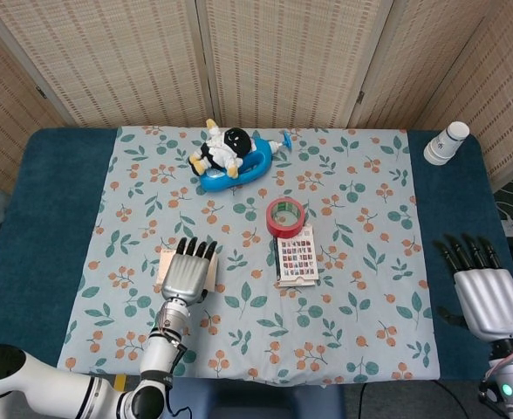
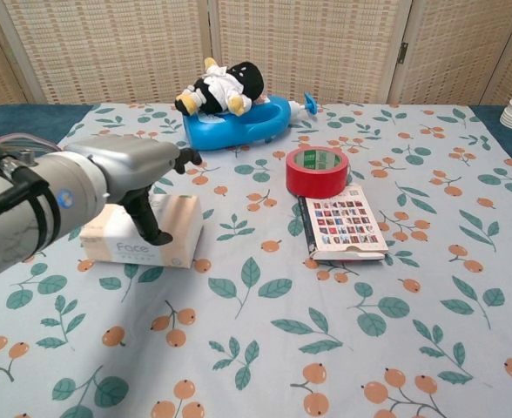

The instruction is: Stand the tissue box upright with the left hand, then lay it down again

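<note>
The tissue box [image 2: 118, 249] lies flat on the floral cloth [image 1: 361, 218], at its left front. My left hand [image 2: 125, 171] hovers over the box with its fingers stretched out flat and its thumb [image 2: 152, 228] hanging down in front of the box's near face. From above, the left hand [image 1: 187, 272] covers most of the box, and only the tissue box's edges [image 1: 211, 274] show. Whether the palm touches the top is unclear. My right hand [image 1: 487, 297] hovers over the table's right front edge, fingers apart, holding nothing.
A blue bottle on its side with a plush doll [image 1: 232, 157] sits at the back centre. A red tape roll [image 1: 284, 216] and a printed card pack [image 1: 297, 257] lie right of the box. Stacked paper cups [image 1: 447, 142] stand at the far right corner.
</note>
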`<state>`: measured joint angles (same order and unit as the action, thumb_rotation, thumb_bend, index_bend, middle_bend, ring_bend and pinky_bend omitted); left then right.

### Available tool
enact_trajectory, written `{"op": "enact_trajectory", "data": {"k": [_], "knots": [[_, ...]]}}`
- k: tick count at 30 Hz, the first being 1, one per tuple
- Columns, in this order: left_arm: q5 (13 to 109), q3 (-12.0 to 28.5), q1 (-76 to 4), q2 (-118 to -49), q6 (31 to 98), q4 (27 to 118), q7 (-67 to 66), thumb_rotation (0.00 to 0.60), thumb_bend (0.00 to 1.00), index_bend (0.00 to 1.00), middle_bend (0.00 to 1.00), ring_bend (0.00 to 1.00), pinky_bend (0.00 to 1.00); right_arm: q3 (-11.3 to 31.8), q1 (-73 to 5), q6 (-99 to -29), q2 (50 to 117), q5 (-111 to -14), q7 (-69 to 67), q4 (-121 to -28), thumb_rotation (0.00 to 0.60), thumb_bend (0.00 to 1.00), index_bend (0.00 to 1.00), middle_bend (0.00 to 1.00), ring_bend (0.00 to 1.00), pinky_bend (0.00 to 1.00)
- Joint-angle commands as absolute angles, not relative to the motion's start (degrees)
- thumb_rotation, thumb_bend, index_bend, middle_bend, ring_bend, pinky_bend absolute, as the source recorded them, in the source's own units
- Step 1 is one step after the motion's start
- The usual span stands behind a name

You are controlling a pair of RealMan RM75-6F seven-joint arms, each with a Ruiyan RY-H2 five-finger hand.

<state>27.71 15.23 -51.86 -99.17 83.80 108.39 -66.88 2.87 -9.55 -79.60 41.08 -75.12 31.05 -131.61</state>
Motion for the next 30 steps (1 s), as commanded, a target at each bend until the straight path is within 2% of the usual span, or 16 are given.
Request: {"op": "enact_trajectory", "data": {"k": [1,16,25,30], "knots": [[27.0,14.6,-52.8,-100.5,83.1,105.6,-67.5,0.600,0.25,0.07,0.12,0.00,0.05,3.0,-9.5,-79.8,40.8,-75.1,30.7,-131.6,0.600,0.12,0.11,0.06,0.00,0.03],[25.8,13.8,-54.7,-102.9,83.2,100.2,-69.4,0.600,0.24,0.13,0.16,0.00,0.05,3.2,-9.9,-79.4,40.5,-74.2,30.2,-131.4,0.600,0.11,0.11,0.06,0.00,0.03],[25.1,11.7,-54.8,-104.5,81.8,95.2,-70.9,0.600,0.25,0.15,0.17,0.00,0.05,3.2,-9.9,-79.4,40.3,-74.0,29.8,-131.5,0.600,0.12,0.11,0.06,0.00,0.03],[25.5,11.7,-54.3,-104.4,81.7,94.5,-70.3,0.600,0.26,0.23,0.25,0.01,0.06,3.2,-10.0,-79.4,40.2,-74.0,29.5,-131.4,0.600,0.11,0.11,0.06,0.00,0.03]]}}
